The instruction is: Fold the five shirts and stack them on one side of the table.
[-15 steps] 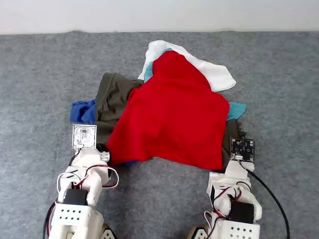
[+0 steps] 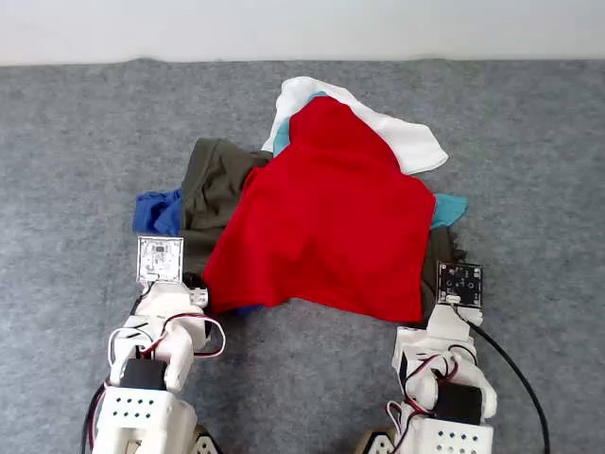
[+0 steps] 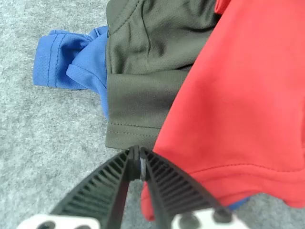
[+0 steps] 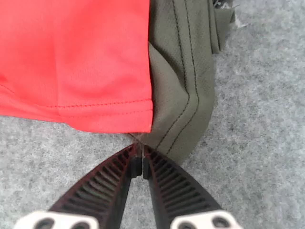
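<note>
1. High view: the red shirt (image 2: 331, 218) lies spread over the olive shirt (image 2: 213, 184), unmoved since the earlier frame, as are both arms.
2. Left gripper (image 3: 139, 164): jaws pressed together at the red shirt's near hem.
3. Right gripper (image 4: 142, 162): jaws pressed together just off the red shirt's other near corner.

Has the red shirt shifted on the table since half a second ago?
No. In the high view the red shirt keeps the same outline against the white shirt and the grey table.
</note>
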